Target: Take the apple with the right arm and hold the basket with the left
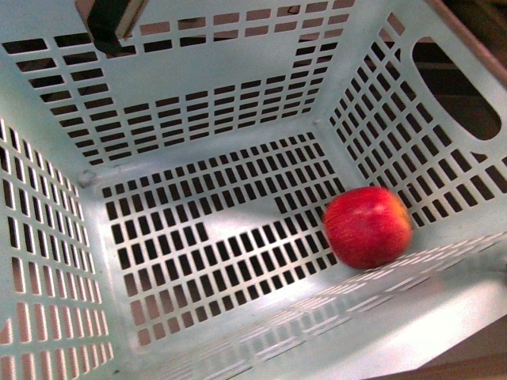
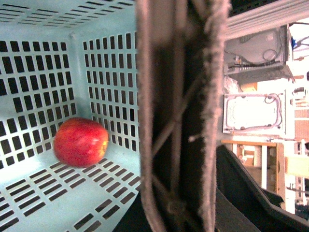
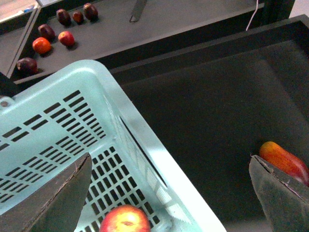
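- Dark tabletop [image 3: 217, 121] underlies the pale mint slotted plastic basket [image 1: 238, 79]; the round red apple [image 1: 368, 227] sits inside against a side wall.
- Spread wide, the right gripper [image 3: 170, 159] hovers above that apple.
- Far-wall left gripper [image 1: 107, 24]: closure unclear.

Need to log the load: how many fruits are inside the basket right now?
1. The apple lies on the slotted floor of the basket, by the right-hand wall in the front view. The floor nearest the camera is cut off, so another could be hidden.
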Motion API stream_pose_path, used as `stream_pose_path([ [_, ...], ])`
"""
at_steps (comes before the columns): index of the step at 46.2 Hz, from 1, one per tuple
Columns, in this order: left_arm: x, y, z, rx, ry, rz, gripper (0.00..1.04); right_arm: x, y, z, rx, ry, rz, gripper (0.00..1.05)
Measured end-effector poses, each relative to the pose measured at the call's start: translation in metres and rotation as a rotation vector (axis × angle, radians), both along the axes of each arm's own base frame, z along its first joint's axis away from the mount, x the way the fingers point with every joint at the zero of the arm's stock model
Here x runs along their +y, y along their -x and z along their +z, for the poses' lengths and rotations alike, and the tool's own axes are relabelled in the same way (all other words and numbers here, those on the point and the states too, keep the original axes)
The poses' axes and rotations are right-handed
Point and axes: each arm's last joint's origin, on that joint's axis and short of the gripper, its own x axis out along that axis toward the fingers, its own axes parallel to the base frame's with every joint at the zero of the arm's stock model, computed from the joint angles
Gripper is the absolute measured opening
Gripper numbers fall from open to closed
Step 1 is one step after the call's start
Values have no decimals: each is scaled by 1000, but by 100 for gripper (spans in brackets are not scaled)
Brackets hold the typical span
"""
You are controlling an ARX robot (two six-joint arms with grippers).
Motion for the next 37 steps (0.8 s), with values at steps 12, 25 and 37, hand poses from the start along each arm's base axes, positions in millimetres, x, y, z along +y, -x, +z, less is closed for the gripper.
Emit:
stream_pose_path([
  [12, 0, 0, 0, 7, 8, -12, 6, 0, 0, -1, 4, -1, 9, 96],
  [25, 0, 0, 0, 5, 6, -8, 6, -5, 3, -10, -185, 63, 47, 82],
  [37, 0, 0, 0, 3, 3, -7, 6, -34, 27, -33, -344, 239, 70, 40],
])
